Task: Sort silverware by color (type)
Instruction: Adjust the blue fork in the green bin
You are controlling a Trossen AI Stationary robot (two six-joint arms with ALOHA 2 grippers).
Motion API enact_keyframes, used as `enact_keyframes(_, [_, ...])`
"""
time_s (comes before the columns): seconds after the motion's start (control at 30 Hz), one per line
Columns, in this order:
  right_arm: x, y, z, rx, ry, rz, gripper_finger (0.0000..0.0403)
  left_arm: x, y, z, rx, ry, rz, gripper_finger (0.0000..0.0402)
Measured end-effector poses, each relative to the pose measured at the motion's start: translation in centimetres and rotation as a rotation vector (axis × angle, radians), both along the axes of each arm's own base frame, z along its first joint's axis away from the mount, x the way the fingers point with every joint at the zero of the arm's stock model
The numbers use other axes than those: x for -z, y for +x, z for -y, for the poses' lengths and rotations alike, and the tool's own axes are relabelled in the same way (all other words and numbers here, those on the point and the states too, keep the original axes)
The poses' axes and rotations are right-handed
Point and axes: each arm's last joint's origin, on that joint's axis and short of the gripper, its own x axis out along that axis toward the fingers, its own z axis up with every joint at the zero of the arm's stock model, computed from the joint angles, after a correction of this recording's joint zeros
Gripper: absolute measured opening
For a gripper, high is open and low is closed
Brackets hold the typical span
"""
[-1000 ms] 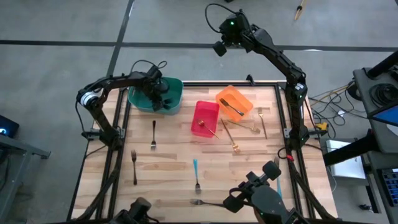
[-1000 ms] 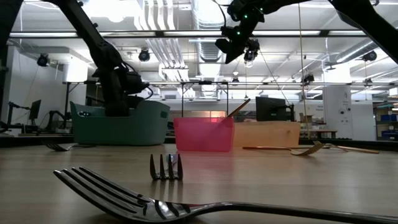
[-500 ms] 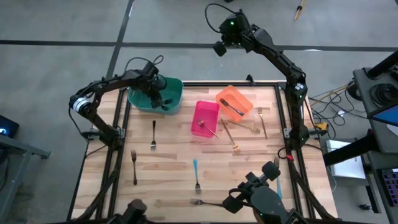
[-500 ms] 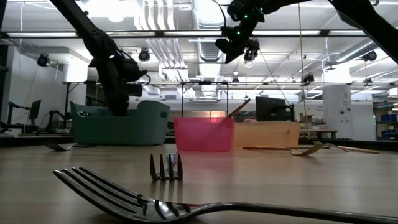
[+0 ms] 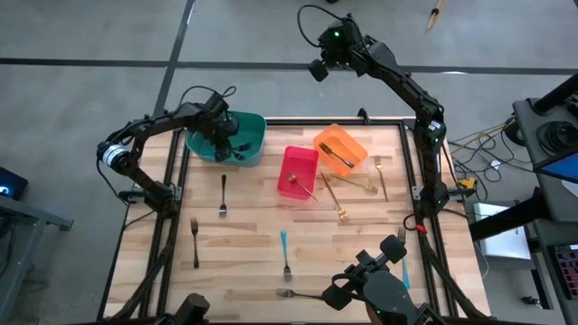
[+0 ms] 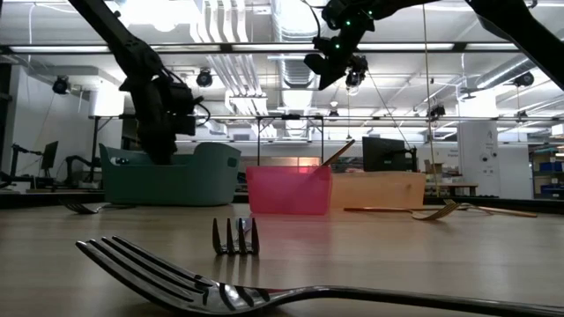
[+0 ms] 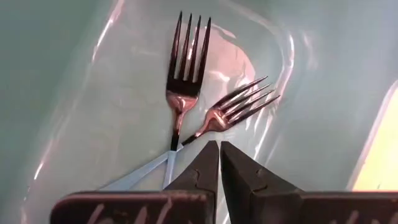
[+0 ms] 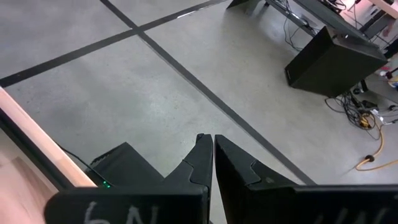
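My left gripper (image 7: 219,157) is shut and empty, hovering inside the teal bin (image 5: 249,137) at the table's far left. Two light-blue-handled forks (image 7: 186,106) lie crossed on the bin's floor, below the fingertips. My right gripper (image 8: 211,149) is shut and raised high beyond the table's far edge (image 5: 318,69). On the table lie two dark-handled forks (image 5: 223,194) (image 5: 194,241), two light-blue-handled forks (image 5: 284,254), a silver fork (image 5: 302,293) by the near edge and several gold forks (image 5: 361,185).
The red bin (image 5: 298,171) holds a gold fork that sticks out over its rim. The orange bin (image 5: 340,149) holds a dark fork. Both stand at the table's far middle. The low view shows the near silver fork (image 6: 264,295) close up.
My left gripper has risen a little inside the teal bin and has shifted a little toward the table's left edge. The forks on the table and my right arm have kept still.
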Motion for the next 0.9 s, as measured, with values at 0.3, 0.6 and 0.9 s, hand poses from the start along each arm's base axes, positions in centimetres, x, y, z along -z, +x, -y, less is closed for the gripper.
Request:
enact_keyframes(0.3, [0.0, 0.0, 0.0, -0.001, 0.0, 0.0, 0.0009, 0.3, -0.5, -1.5, -0.079, 0.05, 0.046, 0.004])
enact_keyframes(0.6, [0.0, 0.1, -0.1, -0.002, 0.0, 0.001, 0.0009, 3.1, -0.2, -2.2, -0.087, -0.034, -0.012, 0.0102])
enact_keyframes(0.9, [0.0, 0.2, -0.2, -0.001, 0.011, 0.018, 0.0009, 4.0, -0.1, -2.6, -0.091, -0.044, -0.018, 0.0111])
